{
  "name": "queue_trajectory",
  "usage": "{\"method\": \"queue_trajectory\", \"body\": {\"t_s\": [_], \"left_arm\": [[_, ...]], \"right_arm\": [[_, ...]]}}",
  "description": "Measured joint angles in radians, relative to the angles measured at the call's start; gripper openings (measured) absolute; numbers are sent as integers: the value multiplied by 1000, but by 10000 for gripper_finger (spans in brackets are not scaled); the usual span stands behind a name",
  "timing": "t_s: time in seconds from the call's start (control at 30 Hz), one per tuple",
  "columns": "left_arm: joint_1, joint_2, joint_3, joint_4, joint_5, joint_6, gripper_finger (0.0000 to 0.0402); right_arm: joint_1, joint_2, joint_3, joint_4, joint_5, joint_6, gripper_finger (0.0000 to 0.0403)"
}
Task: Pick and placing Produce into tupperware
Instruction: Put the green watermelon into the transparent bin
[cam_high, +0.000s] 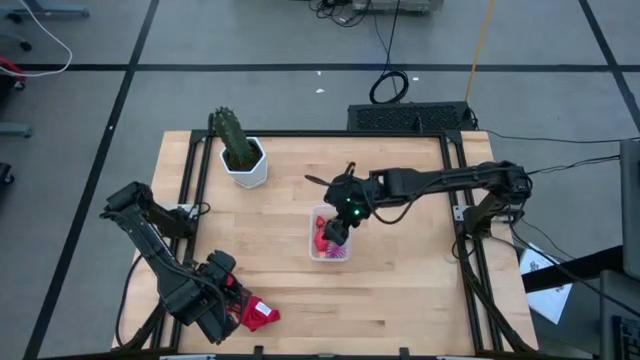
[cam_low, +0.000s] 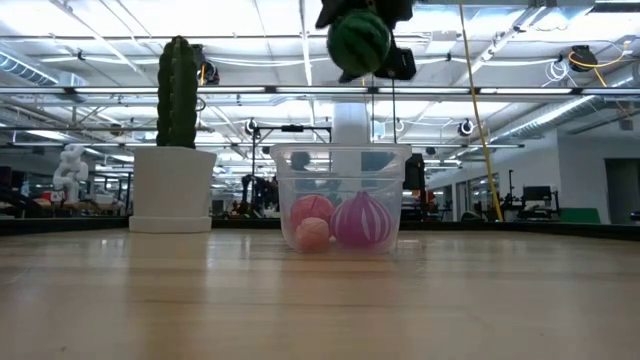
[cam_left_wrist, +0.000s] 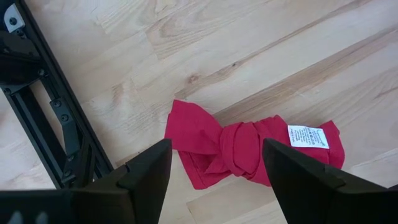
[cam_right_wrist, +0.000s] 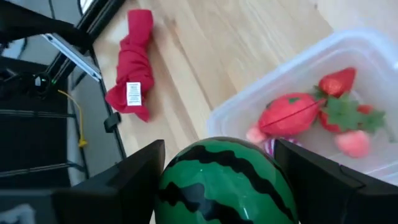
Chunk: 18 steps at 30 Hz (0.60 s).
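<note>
My right gripper (cam_right_wrist: 224, 186) is shut on a green striped watermelon ball (cam_right_wrist: 227, 180), which hangs high above the clear tupperware (cam_low: 340, 160) in the low view (cam_low: 360, 42). The tupperware (cam_high: 318, 236) stands on the table's middle. In it lie a purple striped ball (cam_low: 362, 220), a strawberry (cam_right_wrist: 337, 81) and other red pieces (cam_right_wrist: 287, 115). My left gripper (cam_left_wrist: 214, 180) stands open at the near left, above a knotted red cloth (cam_left_wrist: 249, 149) that lies on the table. Its fingers are apart from the cloth. My right gripper pinches the watermelon ball between its two fingers (cam_right_wrist: 137, 174), one on each opposite side (cam_right_wrist: 171, 183). The fingers slant down from the table's right side. The ball is lifted clear, above the tupperware's open top.
A green cactus in a white pot (cam_high: 242, 155) stands at the far left of the table. A black frame rail (cam_left_wrist: 62, 118) runs along the table's left edge beside the red cloth (cam_high: 258, 316). Bare wood lies between the cloth and the tupperware.
</note>
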Motion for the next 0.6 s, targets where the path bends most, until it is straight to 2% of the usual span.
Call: {"method": "queue_trajectory", "body": {"t_s": [0.27,0.5,0.6], "left_arm": [[0,0,0,0,0,0,253],[0,0,0,2,1,-4,253],[0,-1,0,1,1,-10,253]], "right_arm": [[9,31,271,-164,116,-173,283],[15,223,528,-428,120,-273,283],[16,308,583,-524,119,-304,283]]}}
